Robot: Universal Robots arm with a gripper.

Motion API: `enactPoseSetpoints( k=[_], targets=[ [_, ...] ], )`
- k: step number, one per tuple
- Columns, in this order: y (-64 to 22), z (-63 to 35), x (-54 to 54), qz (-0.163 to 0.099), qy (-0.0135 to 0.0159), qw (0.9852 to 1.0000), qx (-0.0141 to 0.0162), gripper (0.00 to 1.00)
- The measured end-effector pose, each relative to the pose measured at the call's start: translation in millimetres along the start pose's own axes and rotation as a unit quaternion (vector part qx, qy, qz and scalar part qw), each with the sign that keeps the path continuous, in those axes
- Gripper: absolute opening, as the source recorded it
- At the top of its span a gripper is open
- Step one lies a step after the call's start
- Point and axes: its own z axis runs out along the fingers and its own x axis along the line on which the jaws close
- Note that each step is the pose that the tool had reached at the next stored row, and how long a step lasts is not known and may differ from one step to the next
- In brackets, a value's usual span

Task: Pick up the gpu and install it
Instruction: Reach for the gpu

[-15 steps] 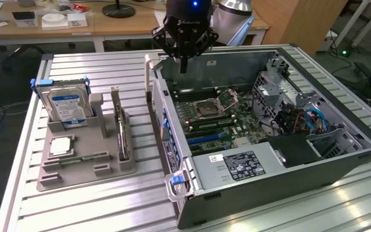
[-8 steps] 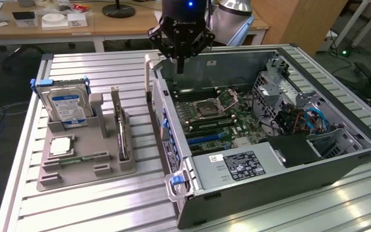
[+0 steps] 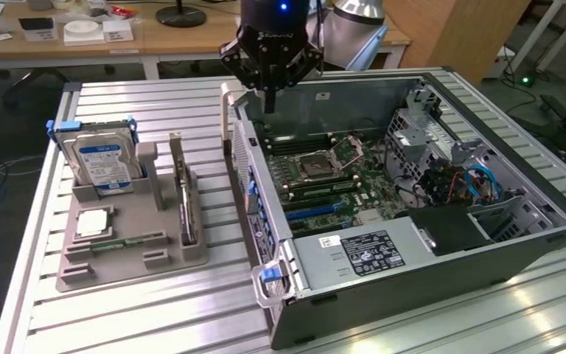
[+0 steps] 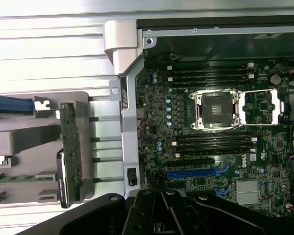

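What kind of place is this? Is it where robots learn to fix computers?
Probably a robot lab or workshop. A robot's tool hangs over an open computer on a metal table, a hard drive stands in a gray holder beside it, and a cluttered wooden desk sits behind.

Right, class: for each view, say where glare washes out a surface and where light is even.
Exterior view: bright glare patches on the table beside the computer case; wrist view: the table's slats wash out almost white, while the motherboard is evenly lit.
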Motion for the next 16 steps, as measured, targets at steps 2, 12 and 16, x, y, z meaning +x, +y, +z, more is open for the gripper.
enactPoseSetpoints(
  k=[2, 12, 16],
  targets=[
    [-0.2, 0.1, 2.1, 0.0, 0.0, 1.0, 0.0, 0.1],
    [-0.9, 0.7, 11.8, 0.0, 0.0002, 1.0, 0.0, 0.1],
    [-1.3, 1.0, 15.4, 0.0, 0.0003, 1.0, 0.0, 0.1]
  ],
)
